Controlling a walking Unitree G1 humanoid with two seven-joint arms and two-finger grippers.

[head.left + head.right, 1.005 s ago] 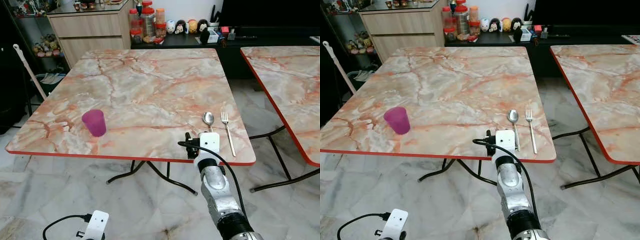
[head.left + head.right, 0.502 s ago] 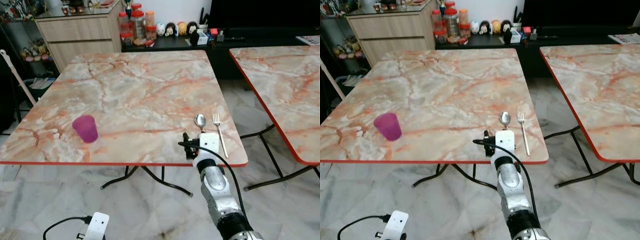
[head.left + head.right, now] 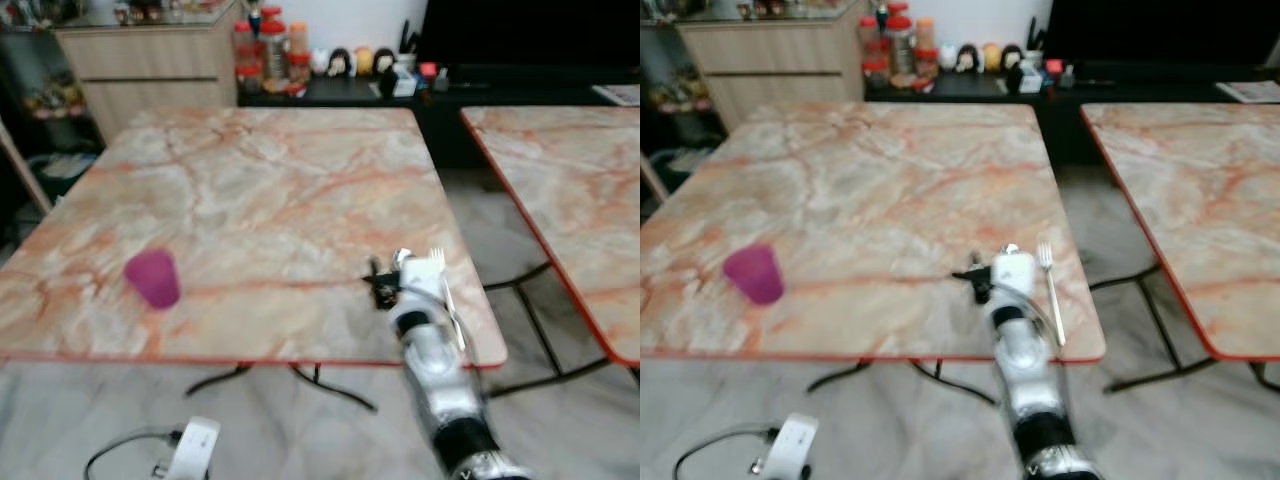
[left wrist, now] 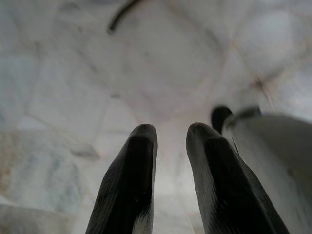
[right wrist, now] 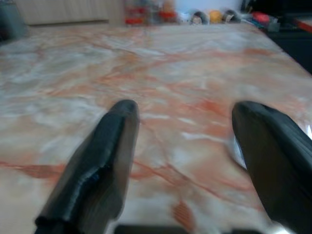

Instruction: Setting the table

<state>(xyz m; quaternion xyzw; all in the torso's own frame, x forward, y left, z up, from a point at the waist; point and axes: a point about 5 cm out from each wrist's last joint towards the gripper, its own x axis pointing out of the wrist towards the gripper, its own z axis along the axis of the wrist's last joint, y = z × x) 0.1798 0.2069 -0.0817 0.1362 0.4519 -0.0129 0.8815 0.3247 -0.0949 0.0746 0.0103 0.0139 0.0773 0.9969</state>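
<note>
Blurred frames: the right gripper [image 5: 183,161], fingers wide apart and empty, hovers over the table [image 3: 260,190], its wrist half-hiding the spoon [image 3: 402,258] beside the fork [image 3: 1050,290].

The marble-patterned table [image 3: 270,190] carries three items. A purple cup [image 3: 153,278] stands upright near the front edge, toward the front left corner. A spoon [image 3: 402,259] and a fork [image 3: 441,275] lie side by side near the front right corner, handles pointing toward the front edge.
</note>
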